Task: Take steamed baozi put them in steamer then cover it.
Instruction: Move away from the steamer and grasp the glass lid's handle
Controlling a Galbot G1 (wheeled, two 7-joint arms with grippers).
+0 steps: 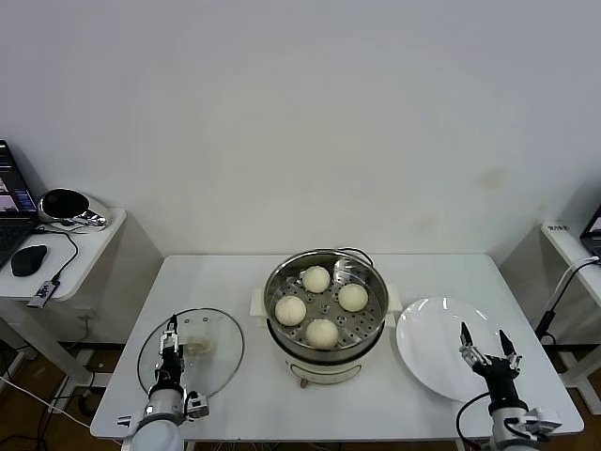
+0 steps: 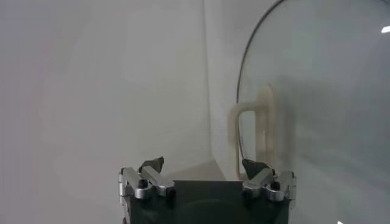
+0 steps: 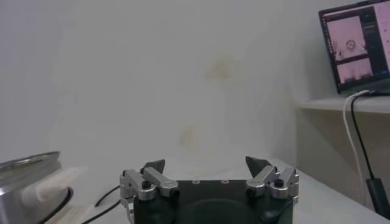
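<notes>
four baozi in the steamer, cover flat on the counter

all four baozi (image 1: pixel 321 303) sit inside the steamer (image 1: pixel 325 319), spread on its perforated tray: one at the far side, one to the robot's left, one to its right, one nearest the robot. none of them touch each other. the steamer stands mid-counter on its cream base, pot open at the top, a dark cable curling behind its rim.

the cover (image 1: pixel 192 351) is off the pot. it lies flat on the counter (image 1: pixel 225 282) to the robot's left of the steamer, well apart from it, cream handle (image 1: pixel 198 346) at its centre. in the left wrist view the glass disc (image 2: pixel 317 91) fills the far side, the handle (image 2: pixel 250 131) just beyond the jaws.

left gripper (image 1: pixel 170 338) is over the near-left part of the cover, jaws spread wide, nothing between them; the wrist view shows both tips (image 2: pixel 203 165) apart with the handle ahead. whether they touch the glass, can't tell.

right gripper (image 1: pixel 488 345) is on the other side, over the near edge of the white plate (image 1: pixel 449 360), jaws open too and holding nothing. its wrist view shows the open tips (image 3: pixel 205 164), the steamer's rim (image 3: pixel 30 167) off to one side, and a laptop screen (image 3: pixel 356 42) on a side shelf.

the plate lies bare to the robot's right of the steamer, close by it. on a side table at far left: a mouse (image 1: pixel 29 259) and a shiny dark object (image 1: pixel 66 206).
</notes>
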